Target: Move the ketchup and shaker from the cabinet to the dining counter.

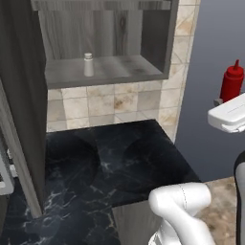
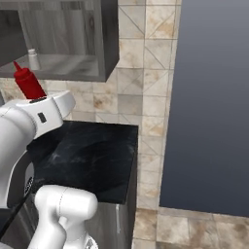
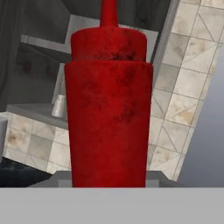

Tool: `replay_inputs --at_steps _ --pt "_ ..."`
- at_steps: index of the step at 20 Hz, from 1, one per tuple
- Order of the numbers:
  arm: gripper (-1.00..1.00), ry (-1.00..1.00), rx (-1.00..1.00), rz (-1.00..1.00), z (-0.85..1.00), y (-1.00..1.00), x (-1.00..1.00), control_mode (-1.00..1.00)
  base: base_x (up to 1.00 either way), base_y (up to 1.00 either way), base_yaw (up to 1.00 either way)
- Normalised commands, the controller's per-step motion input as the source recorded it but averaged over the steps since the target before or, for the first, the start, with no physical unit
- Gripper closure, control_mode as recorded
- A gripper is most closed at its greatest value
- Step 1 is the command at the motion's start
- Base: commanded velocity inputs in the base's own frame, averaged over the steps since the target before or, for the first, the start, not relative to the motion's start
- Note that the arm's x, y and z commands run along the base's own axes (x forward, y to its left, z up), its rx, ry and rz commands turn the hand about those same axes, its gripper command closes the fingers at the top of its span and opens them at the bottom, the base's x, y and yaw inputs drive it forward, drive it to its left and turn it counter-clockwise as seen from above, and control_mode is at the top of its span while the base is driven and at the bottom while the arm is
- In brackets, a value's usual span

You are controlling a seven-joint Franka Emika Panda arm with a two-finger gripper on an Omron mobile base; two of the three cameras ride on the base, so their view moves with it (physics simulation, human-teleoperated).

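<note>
Blue-grey wall (image 2: 209,107): flat, matte, featureless; takes the right of both base views.

Tiled backsplash (image 1: 115,103): square beige and tan stone-look tiles, mottled, some cut on the diagonal; runs under and beside the cabinet.

Table (image 1: 110,158): black top with thin white marble veining, glossy, square-edged, on a grey base. Sits directly below the cabinet, against the tiles.

Cabinet (image 1: 158,43): grey wood-grain, boxy, hung on the wall, interior exposed. Flat inner shelf visible, same grain. Its door (image 1: 19,119) stands swung out at the left of the left base view, dark and panelled.

Arm (image 2: 29,126): smooth white shell, rounded joints; wrist raised out in front of the cabinet, off to its right side.

Ketchup (image 3: 108,109): slim red squeeze bottle, cylindrical body stepping in to a shoulder and a narrow nozzle; surface scuffed with dark smudges. Upright, out of the cabinet, carried in the air above the hand, clear of the table, at about cabinet-shelf height.

Claw (image 3: 108,177): partly closed, pinching the ketchup's lower body; fingertips hidden behind the bottle in the hand view.

Shaker (image 1: 88,65): stubby pale grey-white cylinder, lighter cap. Stands upright on the cabinet shelf, left of centre, alone, well apart from the ketchup.
</note>
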Motion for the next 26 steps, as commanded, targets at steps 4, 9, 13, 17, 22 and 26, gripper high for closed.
replay_inputs --at_steps 4,9,13,17,22,26 --pt "1.00 0.00 0.00 0.00 0.00 0.00 0.00 1.00 -0.40 -0.58 -0.33" --pt "1.00 0.00 0.00 0.00 0.00 0.00 0.00 1.00 -0.39 -0.91 -0.34" --pt "1.00 0.00 0.00 0.00 0.00 0.00 0.00 1.00 -0.14 -1.00 -0.36" --pt "1.00 0.00 0.00 0.00 0.00 0.00 0.00 1.00 -0.01 -1.00 -0.39" --pt "1.00 0.00 0.00 0.00 0.00 0.00 0.00 1.00 0.00 -0.86 -0.40" --pt "1.00 0.00 0.00 0.00 0.00 0.00 0.00 1.00 0.00 -0.55 -0.44"
